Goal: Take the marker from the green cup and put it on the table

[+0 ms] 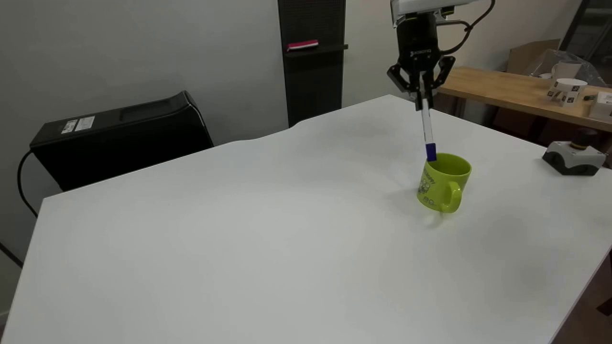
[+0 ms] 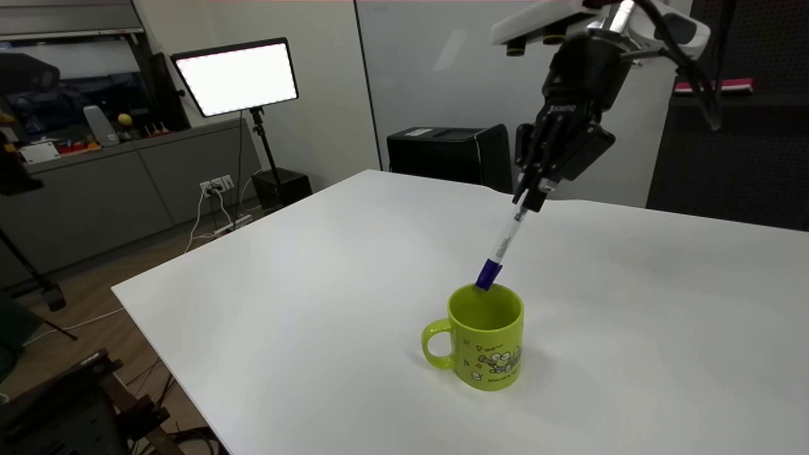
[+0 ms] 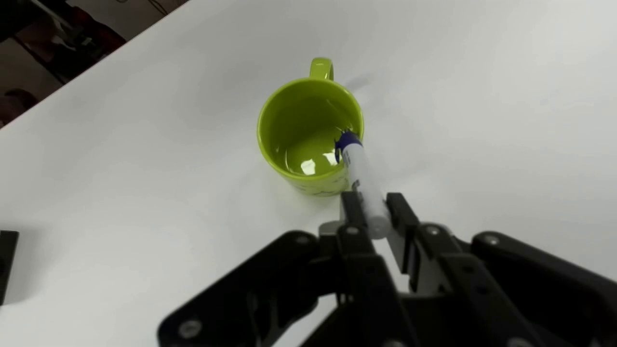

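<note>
High up near one o'clock in both exterior views hangs the arm [image 1: 425, 5], its end effector [image 3: 373, 205] angled down above the white table [image 2: 316, 284], and it's a narrow pinch: two fingers [image 3: 354, 212] tight on the marker [image 2: 507, 239]! They have it by the upper end, blue cap [image 2: 488, 274] lowest, leaning toward seven o'clock in an exterior view. That cap shows right over the edge of the green cup [image 2: 483, 344], between three and four o'clock of it in the wrist view; whether the two touch, I can't tell. The count, then: one arm, one marker, one green cup, upright, with one handle [image 3: 321, 69] at twelve o'clock in the wrist view, and one push-button box [image 1: 573, 155], well apart from the cup near three o'clock in an exterior view.
</note>
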You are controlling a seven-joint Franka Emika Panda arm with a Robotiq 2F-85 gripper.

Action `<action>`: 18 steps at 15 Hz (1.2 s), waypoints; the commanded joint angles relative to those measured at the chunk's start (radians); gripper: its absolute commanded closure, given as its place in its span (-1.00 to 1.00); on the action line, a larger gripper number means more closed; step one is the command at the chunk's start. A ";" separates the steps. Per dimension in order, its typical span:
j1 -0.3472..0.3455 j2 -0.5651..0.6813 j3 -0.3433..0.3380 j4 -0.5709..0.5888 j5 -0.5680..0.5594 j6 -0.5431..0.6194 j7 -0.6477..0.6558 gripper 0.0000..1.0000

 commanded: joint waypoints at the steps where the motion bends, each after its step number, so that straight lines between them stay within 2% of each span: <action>1: 0.014 -0.033 0.000 0.041 -0.016 -0.020 0.053 0.91; 4: 0.034 -0.076 0.001 0.025 -0.036 0.013 0.053 0.91; 6: 0.057 -0.113 0.000 -0.014 -0.060 0.090 0.051 0.91; 12: 0.135 -0.185 -0.002 -0.226 -0.164 0.493 0.072 0.91; 17: 0.173 -0.196 0.013 -0.422 -0.157 0.788 0.076 0.91; 18: 0.187 -0.199 0.010 -0.468 -0.158 0.884 0.093 0.91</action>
